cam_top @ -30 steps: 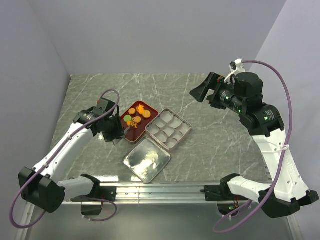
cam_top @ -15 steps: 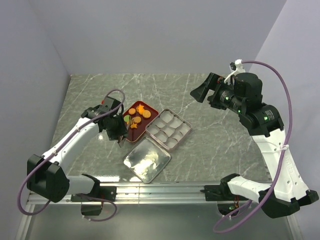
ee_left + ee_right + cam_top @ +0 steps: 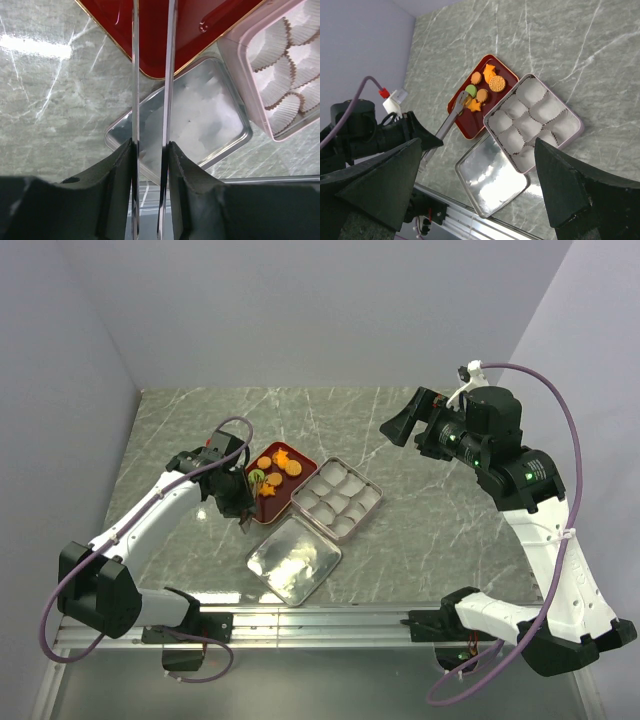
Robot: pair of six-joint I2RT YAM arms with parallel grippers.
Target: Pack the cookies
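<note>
I see the cookies [image 3: 482, 94] lying flat, clustered in the red tray [image 3: 467, 125]: mostly orange, one green, round and star-shaped.

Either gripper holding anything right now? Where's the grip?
Left gripper holds metal tongs around the middle of their arms, blades reaching over the red tray. Right gripper is open and empty.

Red tray [image 3: 215, 20], pink tin of paper cups [image 3: 232, 62] beside it, silver lid [image 3: 200, 115], tongs [image 3: 168, 75], marble table [image 3: 450, 520]
</note>
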